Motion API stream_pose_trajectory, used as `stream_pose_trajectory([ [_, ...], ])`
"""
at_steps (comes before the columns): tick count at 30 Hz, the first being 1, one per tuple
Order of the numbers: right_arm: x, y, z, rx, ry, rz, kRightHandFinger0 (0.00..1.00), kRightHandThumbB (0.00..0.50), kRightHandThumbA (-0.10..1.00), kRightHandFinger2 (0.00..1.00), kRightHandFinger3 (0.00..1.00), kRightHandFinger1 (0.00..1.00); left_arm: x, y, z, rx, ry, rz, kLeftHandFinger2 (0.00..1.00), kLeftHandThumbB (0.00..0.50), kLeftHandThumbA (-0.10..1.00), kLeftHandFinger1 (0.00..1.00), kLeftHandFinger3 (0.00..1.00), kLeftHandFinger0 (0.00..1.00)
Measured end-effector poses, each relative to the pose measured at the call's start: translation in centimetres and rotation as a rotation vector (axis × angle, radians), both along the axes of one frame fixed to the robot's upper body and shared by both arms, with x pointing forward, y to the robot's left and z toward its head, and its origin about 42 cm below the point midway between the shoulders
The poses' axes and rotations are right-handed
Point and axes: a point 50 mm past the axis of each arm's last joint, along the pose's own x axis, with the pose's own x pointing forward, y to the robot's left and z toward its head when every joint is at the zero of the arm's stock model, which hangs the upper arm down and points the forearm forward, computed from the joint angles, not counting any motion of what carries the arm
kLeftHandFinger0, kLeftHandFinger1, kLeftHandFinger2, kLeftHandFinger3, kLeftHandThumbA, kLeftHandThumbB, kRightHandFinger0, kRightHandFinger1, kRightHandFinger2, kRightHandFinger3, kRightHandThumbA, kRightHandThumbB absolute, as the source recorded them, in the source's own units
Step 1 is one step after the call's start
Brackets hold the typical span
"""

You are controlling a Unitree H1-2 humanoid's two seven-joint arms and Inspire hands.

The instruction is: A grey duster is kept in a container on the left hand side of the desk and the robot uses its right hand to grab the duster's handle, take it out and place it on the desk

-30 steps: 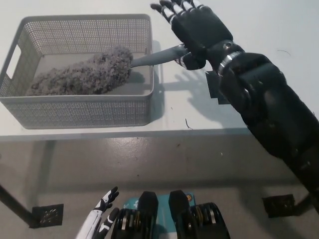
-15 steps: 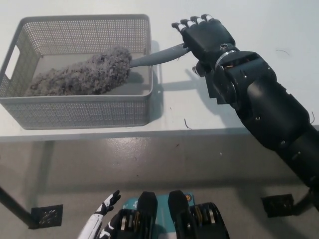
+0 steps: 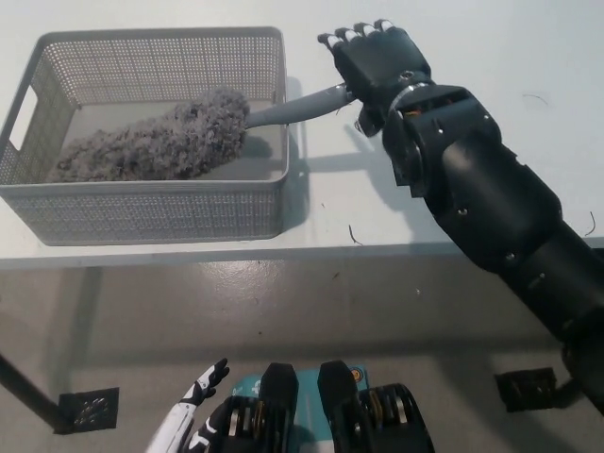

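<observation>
Covering the duster (image 3: 156, 142) handle (image 3: 297, 109) tip, your right hand (image 3: 377, 64) | grasp: cannot tell | next: clench, lift out | left hand (image 3: 200, 389) low, released

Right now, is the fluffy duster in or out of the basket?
In. Its grey head lies inside the basket; only the handle pokes over the rim.
</observation>
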Motion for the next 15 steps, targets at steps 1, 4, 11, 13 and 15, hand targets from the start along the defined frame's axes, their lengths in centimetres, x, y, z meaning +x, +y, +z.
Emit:
stream_pose_trajectory([
  [1, 0.0, 0.4, 0.1, 0.002, 0.001, 0.0, 1.0, 0.5, 0.81, 1.0, 1.0, 1.0, 0.0, 0.0, 0.0, 0.0, -0.001, 0.0, 1.0, 0.254, 1.0, 1.0, 1.0, 1.0],
  [4, 0.0, 1.4, 0.2, 0.003, 0.005, 0.004, 1.0, 0.5, 0.78, 1.0, 1.0, 1.0, 0.0, 0.1, 0.1, 0.0, -0.005, 0.002, 1.0, 0.262, 1.0, 1.0, 1.0, 1.0],
  [11, 0.7, 3.0, -0.3, -0.021, 0.019, -0.002, 1.0, 0.5, 0.79, 1.0, 1.0, 1.0, 0.1, 0.1, 0.3, -0.001, -0.011, 0.003, 1.0, 0.257, 1.0, 1.0, 1.0, 1.0],
  [13, 1.0, 3.1, -0.4, -0.035, 0.019, -0.012, 1.0, 0.5, 0.79, 1.0, 1.0, 1.0, 0.2, 0.1, 0.5, -0.002, -0.019, 0.001, 1.0, 0.246, 1.0, 1.0, 1.0, 1.0],
  [15, 1.3, 3.0, -0.5, -0.045, 0.019, -0.022, 1.0, 0.5, 0.76, 1.0, 1.0, 1.0, 0.2, 0.1, 0.5, -0.002, -0.02, 0.001, 1.0, 0.237, 1.0, 1.0, 1.0, 1.0],
])
